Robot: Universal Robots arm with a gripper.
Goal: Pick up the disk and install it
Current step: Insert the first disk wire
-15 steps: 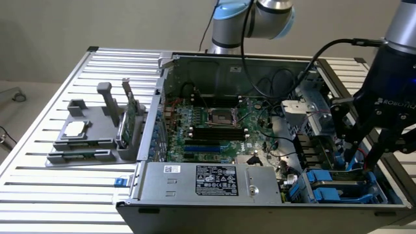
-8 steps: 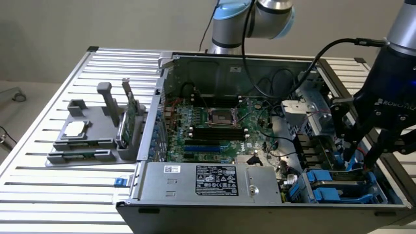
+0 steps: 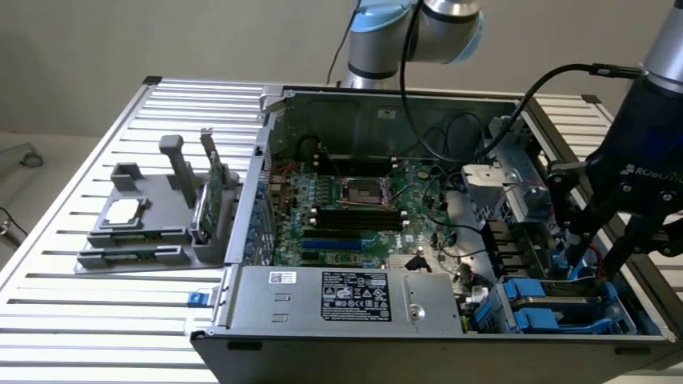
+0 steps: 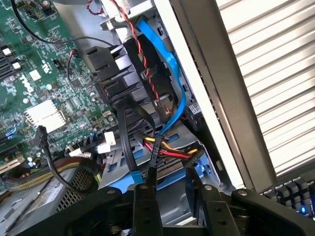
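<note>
The disk, silver-grey metal framed by blue rails, sits low in the drive bay at the near corner of the open computer case, on the exterior view's right. My black gripper reaches down into that bay from above. In the wrist view its two fingers stand on either side of the disk's grey metal, with a blue rail just beyond them. My gripper is part open above the disk.
Black, blue and red-yellow cables crowd the bay right by the fingers. A grey power supply and the green motherboard lie beside it. On the slatted table, a grey fixture holds a small silver square piece and a green card.
</note>
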